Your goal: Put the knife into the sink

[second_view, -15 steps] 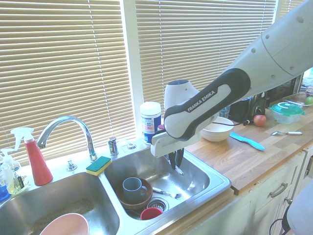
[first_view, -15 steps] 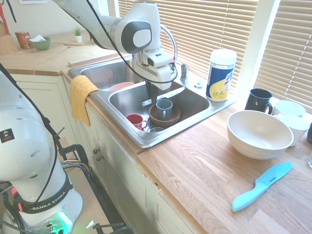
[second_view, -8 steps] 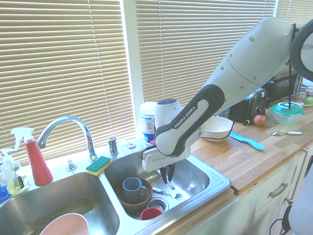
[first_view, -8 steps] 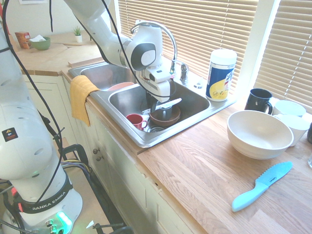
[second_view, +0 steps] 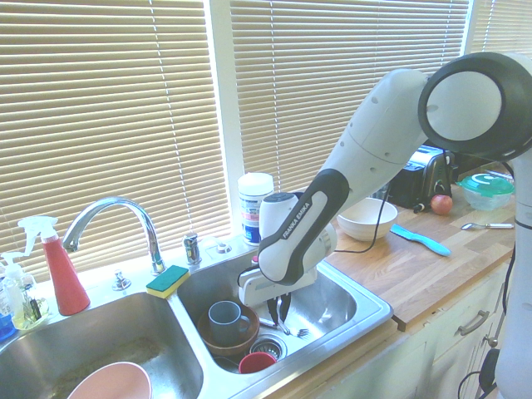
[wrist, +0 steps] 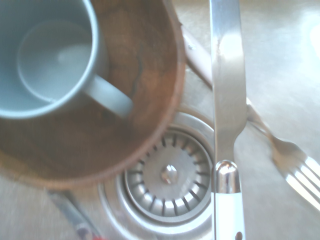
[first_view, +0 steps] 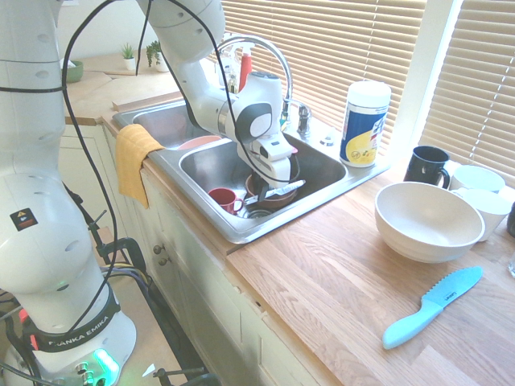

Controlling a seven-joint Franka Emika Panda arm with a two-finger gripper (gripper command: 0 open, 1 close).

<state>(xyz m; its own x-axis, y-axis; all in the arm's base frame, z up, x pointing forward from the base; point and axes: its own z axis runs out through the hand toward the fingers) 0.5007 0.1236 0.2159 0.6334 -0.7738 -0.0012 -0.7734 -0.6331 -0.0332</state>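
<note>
Kitchen light comes through shut blinds behind a wooden bench with a double sink let into it. Going left to right in the first exterior view, I see a yellow cloth draped over the sink's front edge, then the right basin crowded with a red cup, a brown bowl holding a grey mug, and a fork near the drain. My end effector points straight down into that basin and is clamped on the knife by its white handle, so the blade sticks out level, just above the bowl's rim and the drain. I judge the knife is low enough that letting go would drop it only a little, though it may land on the bowl's rim instead of the basin floor. Further right stand a wipes tub, a white bowl and a blue knife, which I leave alone.
</note>
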